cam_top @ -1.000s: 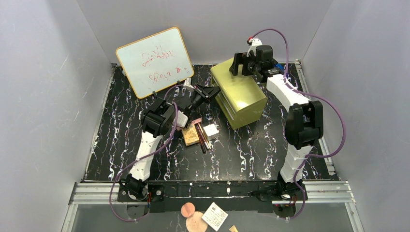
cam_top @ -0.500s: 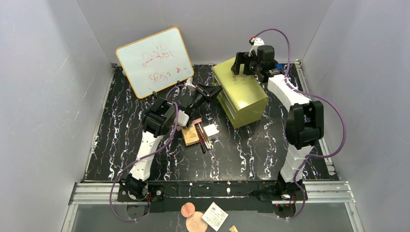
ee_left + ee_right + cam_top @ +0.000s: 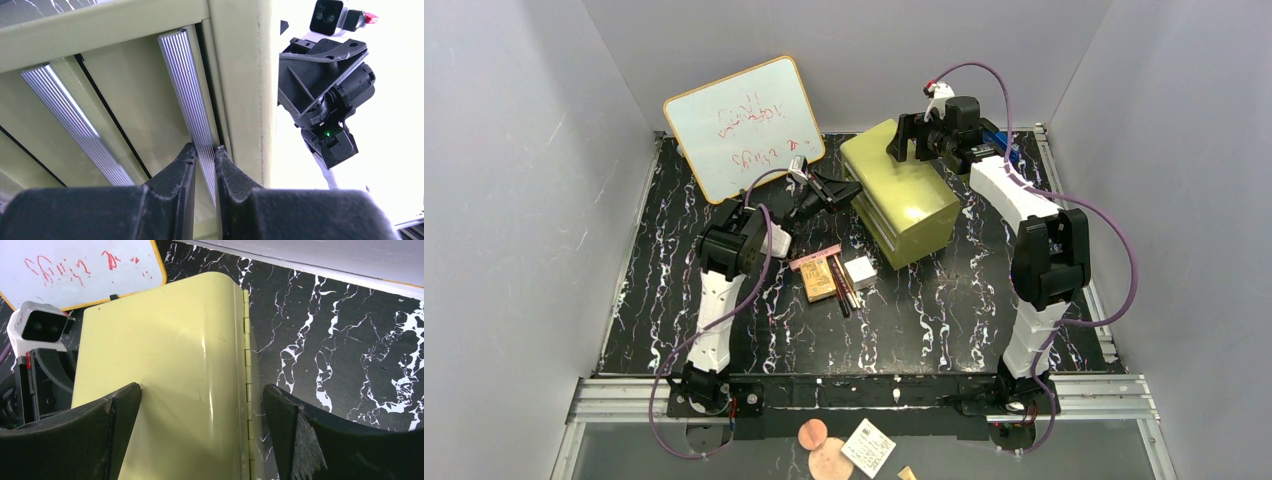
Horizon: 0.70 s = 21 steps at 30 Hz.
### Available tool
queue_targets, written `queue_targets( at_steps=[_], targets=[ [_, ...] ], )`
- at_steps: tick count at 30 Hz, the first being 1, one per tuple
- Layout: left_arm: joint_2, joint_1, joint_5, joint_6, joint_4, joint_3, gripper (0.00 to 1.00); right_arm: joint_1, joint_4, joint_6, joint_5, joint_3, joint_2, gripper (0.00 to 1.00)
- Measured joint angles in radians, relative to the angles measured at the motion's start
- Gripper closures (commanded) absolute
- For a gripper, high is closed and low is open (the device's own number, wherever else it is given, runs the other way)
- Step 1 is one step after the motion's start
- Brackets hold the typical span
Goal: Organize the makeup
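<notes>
The makeup lies mid-table in the top view: a tan-orange palette (image 3: 819, 281), a thin pink case (image 3: 815, 259), a small white box (image 3: 859, 270) and slim pencils (image 3: 844, 286). No gripper is near it. My left gripper (image 3: 845, 188) is at the front of the olive-yellow drawer chest (image 3: 902, 200). In the left wrist view it (image 3: 205, 152) is shut on a ribbed silver drawer handle (image 3: 187, 90). My right gripper (image 3: 913, 141) is open over the chest's top rear. In the right wrist view it (image 3: 202, 400) straddles the hinged back edge of the chest (image 3: 170, 370).
A whiteboard (image 3: 744, 128) with red writing leans at the back left, close to the left arm; it also shows in the right wrist view (image 3: 80, 270). Grey walls enclose the black marbled table (image 3: 944, 310). Round discs and a card (image 3: 867, 447) lie below the front rail.
The chest has shifted left and turned a little. My left gripper has drawn back left while on the handle. My right gripper has followed left on the chest top.
</notes>
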Motion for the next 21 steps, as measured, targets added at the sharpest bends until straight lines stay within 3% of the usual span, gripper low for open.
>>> queue_targets(
  at_steps=[13, 21],
  targets=[
    [0.032, 0.064, 0.135, -0.013, 0.009, 0.051, 1.00, 0.000, -0.005, 0.002, -0.037, 0.000, 0.000, 0.01],
    [0.019, 0.132, 0.163, 0.042, 0.000, -0.061, 1.00, 0.002, -0.013, 0.029, -0.021, -0.002, 0.000, 0.01]
  ],
)
